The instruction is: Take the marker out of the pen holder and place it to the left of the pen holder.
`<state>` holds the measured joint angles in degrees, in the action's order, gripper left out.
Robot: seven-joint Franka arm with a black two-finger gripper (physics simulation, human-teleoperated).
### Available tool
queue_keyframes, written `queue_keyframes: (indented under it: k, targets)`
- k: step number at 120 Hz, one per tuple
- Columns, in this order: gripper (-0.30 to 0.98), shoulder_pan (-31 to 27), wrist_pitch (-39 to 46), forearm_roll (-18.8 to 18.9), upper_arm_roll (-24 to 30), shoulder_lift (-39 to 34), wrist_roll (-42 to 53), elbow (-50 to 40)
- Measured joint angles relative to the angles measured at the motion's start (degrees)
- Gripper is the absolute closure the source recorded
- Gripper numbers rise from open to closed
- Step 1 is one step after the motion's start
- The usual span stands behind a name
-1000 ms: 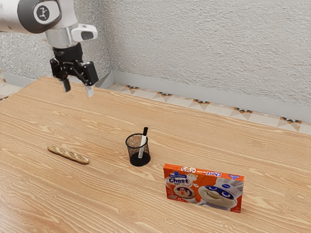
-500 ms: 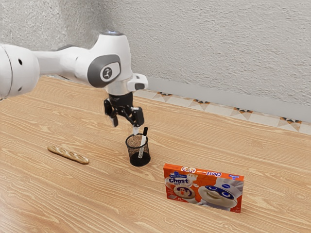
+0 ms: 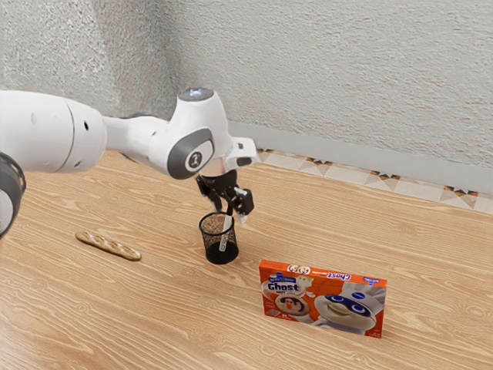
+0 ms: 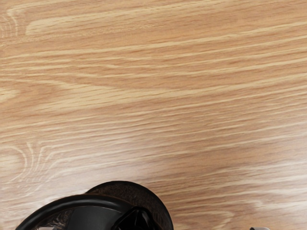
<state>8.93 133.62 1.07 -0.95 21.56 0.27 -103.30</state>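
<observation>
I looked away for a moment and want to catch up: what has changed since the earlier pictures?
The gripper has moved down and toward the exterior view's right, to the top of the marker. It is open; nothing has been taken hold of or let go. The marker is still in the pen holder, and the bread and orange box stayed put.

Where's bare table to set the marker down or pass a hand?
Bare table: between bread and pen holder; foreground between bread and orange box; beyond the box, toward the wall. Crowded: pen holder's mouth, with marker and open gripper.
</observation>
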Motion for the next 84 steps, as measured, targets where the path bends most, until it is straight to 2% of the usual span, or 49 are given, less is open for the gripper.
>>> queue_keyframes:
  k: [34,84]
  targets:
    - [0.41,-1.9,5.6,-0.2,0.0,0.6,2.8,-0.9]
    - [0.65,-2.1,7.1,-0.4,0.0,0.9,5.0,-1.2]
